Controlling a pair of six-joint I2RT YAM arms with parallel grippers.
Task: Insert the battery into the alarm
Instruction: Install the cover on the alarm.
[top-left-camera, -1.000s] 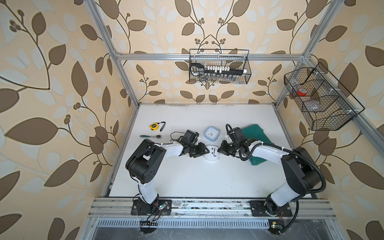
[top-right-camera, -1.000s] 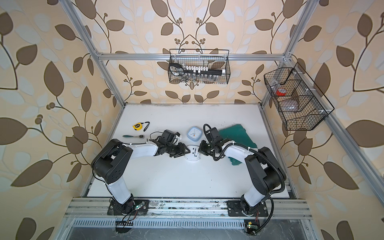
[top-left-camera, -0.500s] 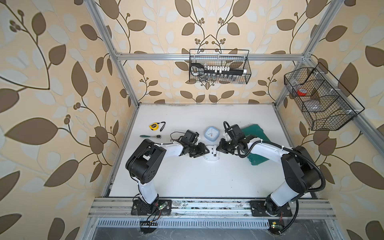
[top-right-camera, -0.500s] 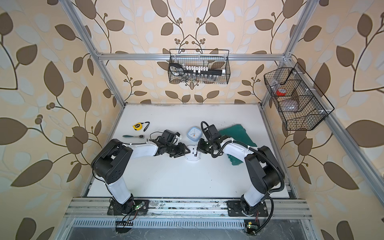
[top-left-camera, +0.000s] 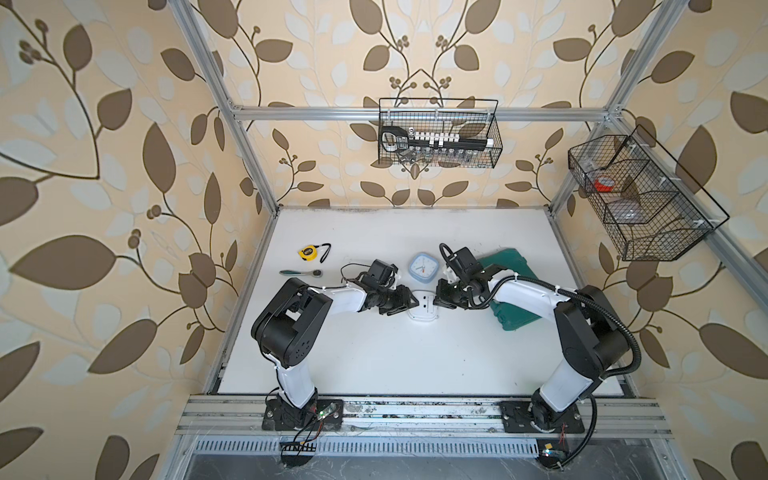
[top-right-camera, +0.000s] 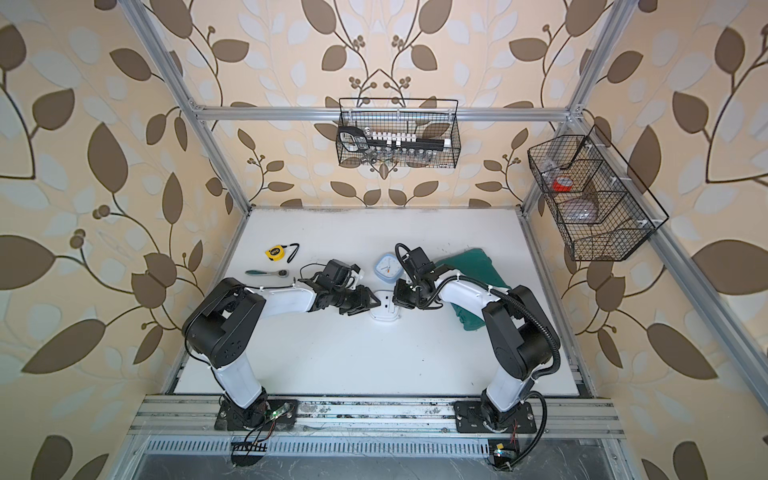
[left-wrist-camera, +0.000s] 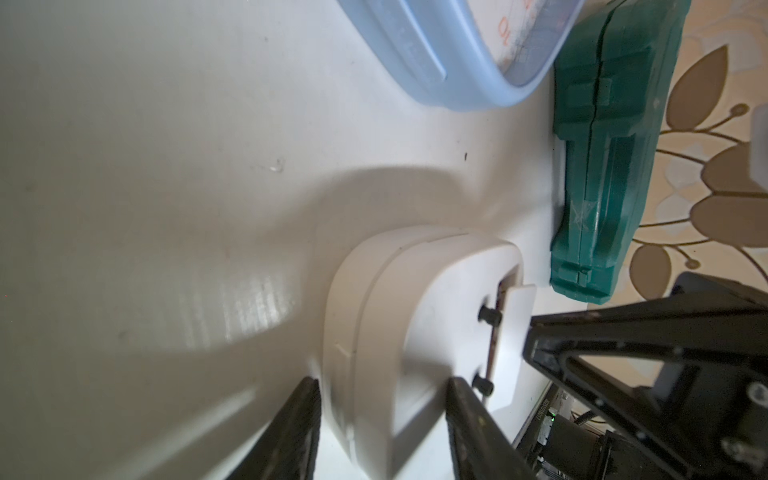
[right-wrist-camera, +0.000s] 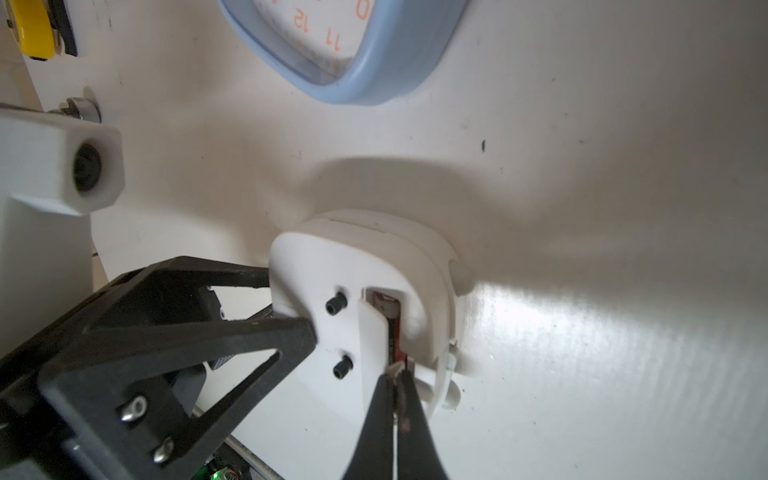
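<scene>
Moved: right tool (right-wrist-camera: 395, 374), slightly toward alarm (right-wrist-camera: 332, 266);
Right tool: fully closed, tips at battery (right-wrist-camera: 392, 328) slot;
Left tool (left-wrist-camera: 382, 382): part-open, clamping alarm;
Risk: slipping sideways; battery left unseated

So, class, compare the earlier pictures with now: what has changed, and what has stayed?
The shut right pincer edged slightly toward the white alarm, tips at its battery slot. Nothing taken or released. The left pincer still clamps the alarm; blue clock and green case unmoved.
</scene>
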